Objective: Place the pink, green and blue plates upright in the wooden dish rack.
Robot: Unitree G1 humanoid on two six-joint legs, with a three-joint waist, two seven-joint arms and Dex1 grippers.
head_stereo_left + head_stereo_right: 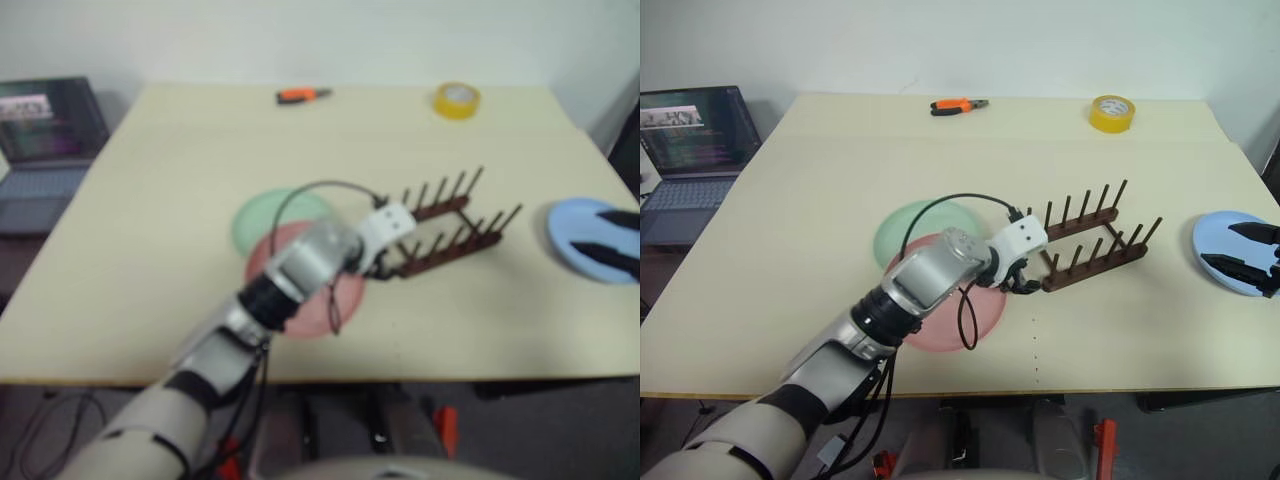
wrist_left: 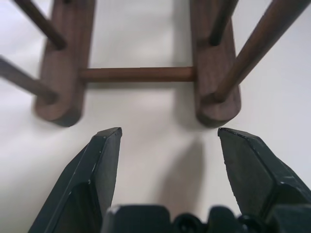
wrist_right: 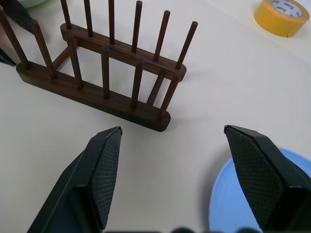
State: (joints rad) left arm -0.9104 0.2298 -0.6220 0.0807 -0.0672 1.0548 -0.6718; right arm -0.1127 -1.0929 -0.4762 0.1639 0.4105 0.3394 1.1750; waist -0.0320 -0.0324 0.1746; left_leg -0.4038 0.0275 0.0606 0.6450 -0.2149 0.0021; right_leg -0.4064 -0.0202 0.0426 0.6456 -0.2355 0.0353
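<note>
Wooden dish rack [image 1: 1087,238] stands empty at table centre; I judge no plate racked yet. Pink plate [image 1: 985,312] lies flat left of it, overlapping the green plate [image 1: 910,228]; blue plate [image 1: 1223,250] lies far right. Left gripper [image 1: 1024,281] hangs partly open and empty at the rack's left end; right gripper [image 1: 1246,255] spreads open over the blue plate, gripping nothing. Next: grasp the rack's left end.

small dark print running along the tape roll [image 3: 283,17] edge (too small for reading), laptop [image 1: 692,135] screen showing lines of illegible text
</note>
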